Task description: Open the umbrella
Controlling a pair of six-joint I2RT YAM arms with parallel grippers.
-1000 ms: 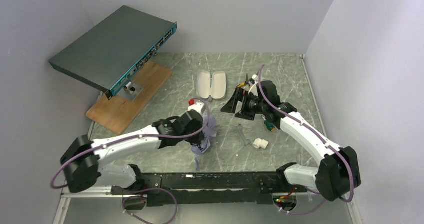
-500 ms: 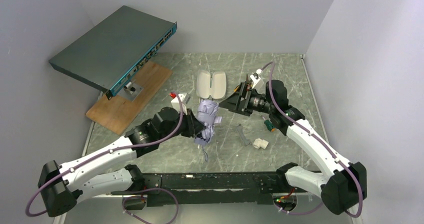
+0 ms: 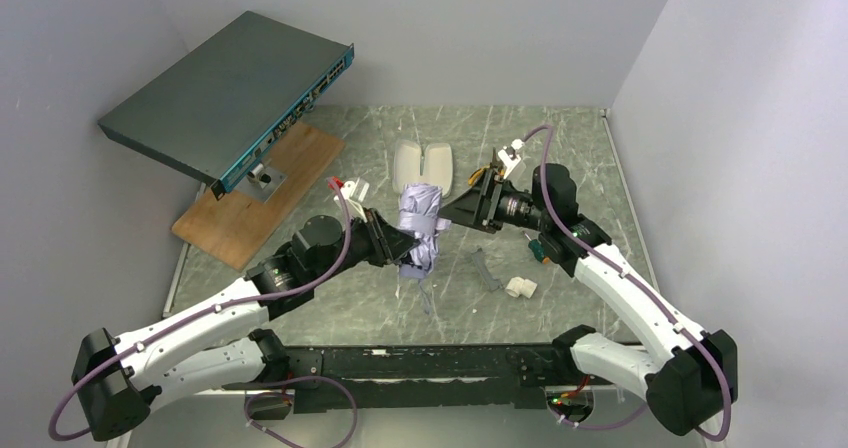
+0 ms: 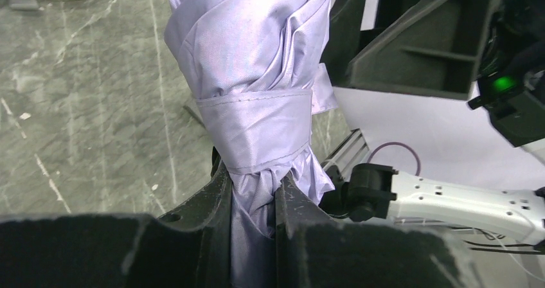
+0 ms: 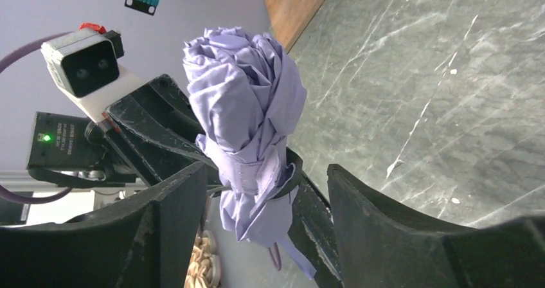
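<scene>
The umbrella [image 3: 419,218] is a folded bundle of pale lavender fabric, held upright above the table's middle. Its closure strap [image 4: 256,122] is wrapped round it, but its free end sticks out loose. My left gripper [image 4: 252,201] is shut on the gathered fabric just below that strap; from above it [image 3: 407,252] comes in from the left. My right gripper [image 5: 267,201] stands open with both fingers at the umbrella's right side, near the strap's loose end. A thin wrist loop [image 5: 276,256] hangs below. The shaft and the handle are hidden.
A beige clamshell case [image 3: 423,163] lies open just behind the umbrella. A dark network switch [image 3: 230,88] leans over a wooden board [image 3: 265,193] at the back left. A grey tool [image 3: 485,268] and a white fitting [image 3: 520,287] lie under the right arm.
My left arm has raised the umbrella, turning it upright. My right gripper has moved slightly left beside it and its jaws have narrowed.
</scene>
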